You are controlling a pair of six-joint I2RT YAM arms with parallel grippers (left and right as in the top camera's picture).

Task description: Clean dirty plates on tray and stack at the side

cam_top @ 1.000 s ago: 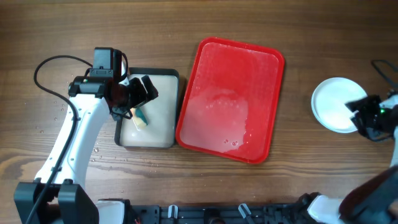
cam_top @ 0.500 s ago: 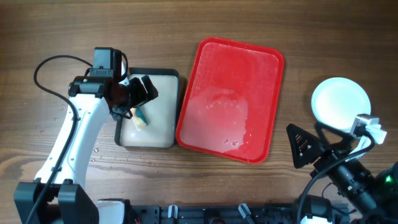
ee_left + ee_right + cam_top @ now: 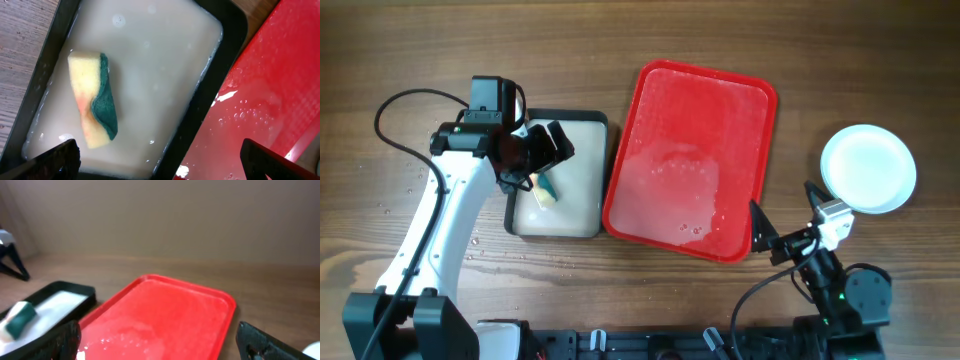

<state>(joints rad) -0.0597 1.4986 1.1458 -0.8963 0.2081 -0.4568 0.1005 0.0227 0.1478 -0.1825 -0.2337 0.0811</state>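
The red tray (image 3: 692, 110) lies at mid-table, wet, with no plate on it. A white plate (image 3: 868, 168) rests on the wood to its right; I cannot tell whether others lie under it. My right gripper (image 3: 788, 216) hangs open near the front edge, between tray and plate, holding nothing. In its wrist view the right gripper (image 3: 160, 347) looks across the tray (image 3: 165, 315). My left gripper (image 3: 535, 160) hovers open over the basin, and in its own view the left gripper (image 3: 160, 167) straddles the basin's rim, empty.
A black-rimmed basin (image 3: 565, 116) of milky water sits left of the tray, with a yellow-green sponge (image 3: 93, 100) floating in it. Water drops (image 3: 480, 245) spot the wood by the left arm. A cable (image 3: 395, 105) loops at the far left.
My right gripper opened and left the plate's right edge, then drew back to the front edge, now facing the tray. The plate stays where it was. The left arm has not moved.
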